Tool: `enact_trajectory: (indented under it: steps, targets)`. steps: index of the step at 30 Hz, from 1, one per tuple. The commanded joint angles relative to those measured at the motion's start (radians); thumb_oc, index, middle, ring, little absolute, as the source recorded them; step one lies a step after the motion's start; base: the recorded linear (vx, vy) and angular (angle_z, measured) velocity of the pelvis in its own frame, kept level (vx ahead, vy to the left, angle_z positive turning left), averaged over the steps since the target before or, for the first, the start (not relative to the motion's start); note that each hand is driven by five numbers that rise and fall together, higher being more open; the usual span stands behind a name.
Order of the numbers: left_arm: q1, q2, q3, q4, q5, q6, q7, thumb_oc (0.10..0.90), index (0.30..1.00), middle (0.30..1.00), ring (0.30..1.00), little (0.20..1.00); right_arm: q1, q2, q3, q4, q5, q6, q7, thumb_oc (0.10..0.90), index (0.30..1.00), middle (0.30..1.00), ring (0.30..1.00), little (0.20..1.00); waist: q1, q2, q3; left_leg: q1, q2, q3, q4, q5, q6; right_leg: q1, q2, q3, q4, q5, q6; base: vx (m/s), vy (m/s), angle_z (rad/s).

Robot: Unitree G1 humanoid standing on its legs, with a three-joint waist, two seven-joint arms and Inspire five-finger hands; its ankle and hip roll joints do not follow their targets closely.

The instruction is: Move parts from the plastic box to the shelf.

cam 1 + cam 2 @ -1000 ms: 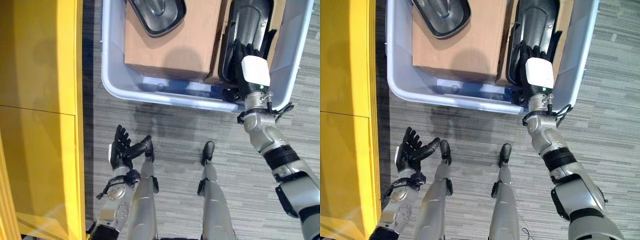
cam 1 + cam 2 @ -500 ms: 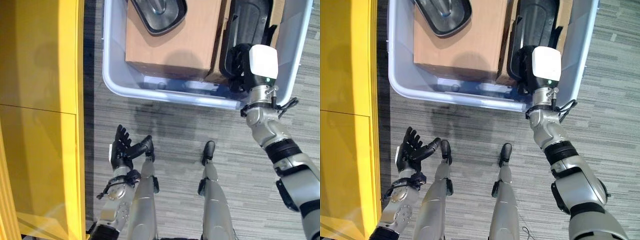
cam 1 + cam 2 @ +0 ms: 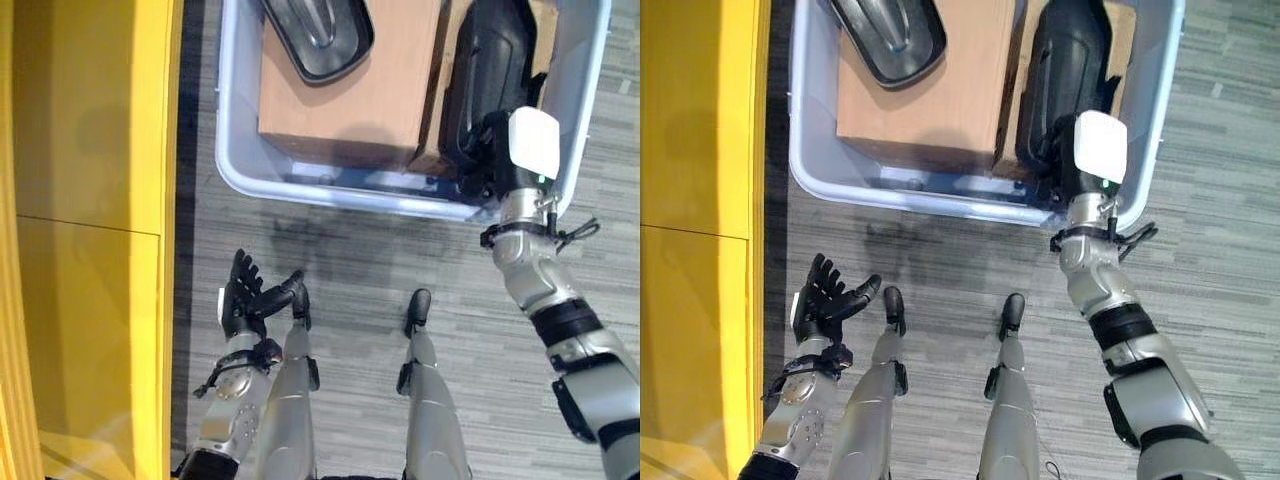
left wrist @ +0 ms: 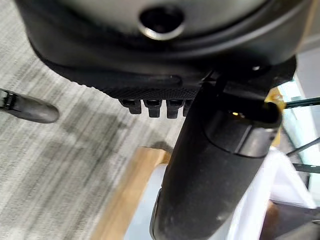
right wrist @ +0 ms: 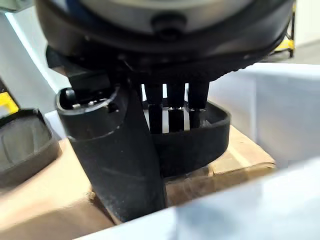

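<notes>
A pale plastic box (image 3: 232, 160) sits on the grey striped floor (image 3: 350, 280), with the yellow shelf (image 3: 90, 200) close by on the robot's left. Inside the box lie brown cardboard boxes (image 3: 345, 95); a dark tray-shaped part (image 3: 318, 35) rests on top of the larger one at the far left corner. A second dark, elongated part (image 3: 485, 75) lies along the box's right side, on top of the smaller cardboard box. The right hand (image 3: 490, 155) reaches over the near rim of the box, at the near end of that part. In the right wrist view its fingers (image 5: 170, 107) hook over the part's raised black edge (image 5: 200, 140) with the thumb in front, so the hand grasps the part while it is still inside the box. The left hand (image 3: 245, 300) hangs low above the floor, near the shelf, with its fingers spread and released, holding nothing.
</notes>
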Motion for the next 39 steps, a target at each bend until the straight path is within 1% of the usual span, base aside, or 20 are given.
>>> enact_trajectory:
  steps: [1, 4, 5, 8, 10, 16, 17, 18, 19, 20, 24, 25, 26, 28, 29, 31, 32, 35, 39]
  targets:
    - [0.000, 0.034, 0.028, -0.055, 0.048, -0.042, -0.013, 0.900, 1.000, 1.000, 1.000, 1.000, 0.051, -0.014, -0.013, -0.058, 0.052, -0.029, 0.014, 0.400, 0.300, 0.300, 0.300, 0.300, -0.010, -0.008, -0.007, 0.143, 0.018, -0.044, -0.010, -0.121, -0.022, 0.048, 0.000, -0.030, 0.064, -0.059, -0.016, 0.00, 0.000, 0.00]
    - [0.009, 0.035, 0.033, -0.057, 0.048, -0.038, -0.018, 0.900, 1.000, 1.000, 1.000, 1.000, 0.080, -0.015, -0.038, -0.101, 0.057, -0.036, 0.010, 0.400, 0.300, 0.300, 0.300, 0.300, -0.011, -0.012, -0.007, 0.173, 0.017, -0.043, -0.010, -0.125, -0.022, 0.078, -0.001, -0.032, 0.062, -0.061, -0.015, -0.01, 0.000, 0.04]
    - [0.021, 0.040, 0.042, -0.064, 0.051, -0.031, -0.022, 0.900, 1.000, 1.000, 1.000, 1.000, 0.109, -0.017, -0.065, -0.147, 0.057, -0.042, 0.008, 0.400, 0.300, 0.300, 0.300, 0.300, -0.012, -0.015, -0.007, 0.209, 0.016, -0.046, -0.010, -0.129, -0.022, 0.117, -0.003, -0.032, 0.058, -0.065, -0.014, 0.00, 0.000, 0.00]
    - [0.030, 0.045, 0.049, -0.061, 0.055, -0.024, -0.032, 0.900, 1.000, 1.000, 1.000, 1.000, 0.137, -0.024, -0.084, -0.197, 0.053, -0.052, 0.011, 0.400, 0.300, 0.300, 0.300, 0.300, -0.012, -0.022, -0.034, 0.239, 0.018, -0.047, -0.010, -0.134, -0.021, 0.150, -0.002, -0.037, 0.054, -0.068, -0.013, 0.00, 0.000, 0.00]
    - [0.037, 0.050, 0.060, -0.060, 0.058, -0.024, -0.037, 0.900, 1.000, 1.000, 1.000, 1.000, 0.149, -0.044, -0.103, -0.243, 0.047, -0.062, 0.012, 0.400, 0.300, 0.300, 0.300, 0.300, -0.014, -0.025, -0.063, 0.264, 0.018, -0.047, -0.010, -0.140, -0.019, 0.175, -0.003, -0.040, 0.053, -0.072, -0.012, 0.00, 0.000, 0.00]
    - [0.070, 0.065, 0.083, -0.061, 0.072, -0.018, -0.062, 0.900, 1.000, 1.000, 1.000, 1.000, 0.171, -0.071, -0.147, -0.360, 0.038, -0.098, 0.010, 0.400, 0.300, 0.300, 0.300, 0.300, -0.011, -0.037, -0.139, 0.328, 0.018, -0.042, -0.010, -0.161, -0.014, 0.244, -0.004, -0.044, 0.025, -0.070, -0.006, 0.01, 0.006, 0.00]
    - [0.077, 0.069, 0.088, -0.057, 0.074, -0.018, -0.066, 0.900, 1.000, 1.000, 1.000, 1.000, 0.175, -0.073, -0.149, -0.375, 0.036, -0.105, 0.012, 0.400, 0.300, 0.300, 0.300, 0.300, -0.009, -0.039, -0.154, 0.337, 0.018, -0.041, -0.010, -0.165, -0.012, 0.255, -0.002, -0.043, 0.017, -0.068, -0.005, 0.00, 0.000, 0.00]
    - [0.079, 0.070, 0.088, -0.057, 0.074, -0.018, -0.067, 0.900, 1.000, 1.000, 1.000, 1.000, 0.177, -0.072, -0.150, -0.377, 0.035, -0.104, 0.013, 0.400, 0.300, 0.300, 0.300, 0.300, -0.008, -0.039, -0.154, 0.338, 0.018, -0.040, -0.010, -0.166, -0.012, 0.258, -0.001, -0.042, 0.014, -0.067, -0.005, 0.00, 0.000, 0.00]
    - [0.084, 0.071, 0.093, -0.055, 0.079, -0.016, -0.071, 0.900, 1.000, 1.000, 1.000, 1.000, 0.182, -0.072, -0.157, -0.403, 0.034, -0.114, 0.016, 0.400, 0.300, 0.300, 0.300, 0.300, -0.008, -0.042, -0.171, 0.348, 0.019, -0.036, -0.010, -0.170, -0.012, 0.268, -0.001, -0.043, 0.006, -0.064, -0.003, 0.00, 0.000, 0.00]
    - [0.102, 0.075, 0.107, -0.046, 0.081, -0.011, -0.079, 0.900, 1.000, 1.000, 1.000, 1.000, 0.199, -0.071, -0.165, -0.442, 0.028, -0.128, 0.027, 0.400, 0.300, 0.300, 0.300, 0.300, -0.008, -0.049, -0.205, 0.364, 0.019, -0.031, -0.010, -0.177, -0.010, 0.285, -0.001, -0.042, -0.005, -0.059, -0.001, 0.00, 0.000, 0.00]
    - [0.135, 0.069, 0.128, -0.038, 0.094, 0.002, -0.092, 0.900, 1.000, 1.000, 1.000, 1.000, 0.239, -0.063, -0.198, -0.527, 0.014, -0.153, 0.038, 0.400, 0.300, 0.300, 0.300, 0.300, -0.010, -0.055, -0.267, 0.390, 0.020, -0.027, -0.010, -0.189, -0.007, 0.316, -0.003, -0.045, -0.009, -0.063, 0.004, 0.02, 0.004, -0.01]
    - [0.141, 0.068, 0.132, -0.034, 0.097, 0.005, -0.094, 0.900, 1.000, 1.000, 1.000, 1.000, 0.252, -0.062, -0.205, -0.535, 0.015, -0.161, 0.039, 0.400, 0.300, 0.300, 0.300, 0.300, -0.011, -0.055, -0.279, 0.397, 0.021, -0.027, -0.010, -0.191, -0.006, 0.321, -0.004, -0.046, -0.001, -0.069, 0.005, 0.00, 0.000, 0.00]
    - [0.142, 0.068, 0.131, -0.034, 0.097, 0.005, -0.094, 0.900, 1.000, 1.000, 1.000, 1.000, 0.252, -0.062, -0.205, -0.536, 0.015, -0.161, 0.039, 0.400, 0.300, 0.300, 0.300, 0.300, -0.011, -0.056, -0.279, 0.397, 0.021, -0.027, -0.010, -0.191, -0.006, 0.321, -0.004, -0.046, -0.001, -0.070, 0.005, 0.05, -0.002, 0.01]
    - [0.169, 0.057, 0.145, -0.018, 0.113, 0.018, -0.113, 0.900, 1.000, 1.000, 1.000, 1.000, 0.317, -0.052, -0.244, -0.613, 0.013, -0.183, 0.062, 0.400, 0.300, 0.300, 0.300, 0.300, -0.014, -0.055, -0.320, 0.441, 0.029, -0.034, -0.010, -0.202, 0.004, 0.347, -0.003, -0.049, 0.072, -0.121, 0.004, 0.09, -0.005, 0.05]
    - [0.170, 0.057, 0.144, -0.019, 0.114, 0.018, -0.113, 0.900, 1.000, 1.000, 1.000, 1.000, 0.320, -0.052, -0.245, -0.615, 0.012, -0.183, 0.063, 0.400, 0.300, 0.300, 0.300, 0.300, -0.014, -0.055, -0.319, 0.443, 0.029, -0.035, -0.010, -0.203, 0.003, 0.347, -0.004, -0.049, 0.076, -0.125, 0.004, 0.07, -0.013, 0.14]
    - [0.182, 0.057, 0.151, -0.018, 0.121, 0.023, -0.121, 0.900, 1.000, 1.000, 1.000, 1.000, 0.346, -0.046, -0.255, -0.640, 0.012, -0.195, 0.073, 0.400, 0.300, 0.300, 0.300, 0.300, -0.013, -0.055, -0.335, 0.464, 0.034, -0.040, -0.010, -0.208, 0.007, 0.357, -0.001, -0.049, 0.108, -0.150, 0.001, 0.05, -0.034, 0.13]
    - [0.190, 0.055, 0.159, -0.015, 0.127, 0.027, -0.124, 0.900, 1.000, 1.000, 1.000, 1.000, 0.363, -0.044, -0.260, -0.657, 0.015, -0.204, 0.086, 0.400, 0.300, 0.300, 0.300, 0.300, -0.011, -0.054, -0.348, 0.485, 0.041, -0.048, -0.010, -0.210, 0.010, 0.367, 0.008, -0.047, 0.142, -0.184, -0.007, 0.04, -0.043, 0.10]
    - [0.202, 0.048, 0.168, -0.014, 0.130, 0.030, -0.124, 0.900, 1.000, 1.000, 1.000, 1.000, 0.370, -0.044, -0.255, -0.670, 0.019, -0.213, 0.095, 0.400, 0.300, 0.300, 0.300, 0.300, -0.008, -0.053, -0.362, 0.510, 0.049, -0.051, -0.010, -0.211, 0.010, 0.382, 0.017, -0.043, 0.162, -0.208, -0.015, 0.04, -0.063, 0.11]
    - [0.230, 0.028, 0.187, -0.003, 0.126, 0.032, -0.119, 0.900, 1.000, 1.000, 1.000, 1.000, 0.361, -0.047, -0.241, -0.687, 0.024, -0.227, 0.105, 0.400, 0.300, 0.300, 0.300, 0.300, 0.009, -0.052, -0.382, 0.521, 0.074, -0.060, 0.013, -0.203, -0.002, 0.411, 0.043, -0.051, 0.170, -0.241, -0.035, 0.01, -0.115, 0.02]
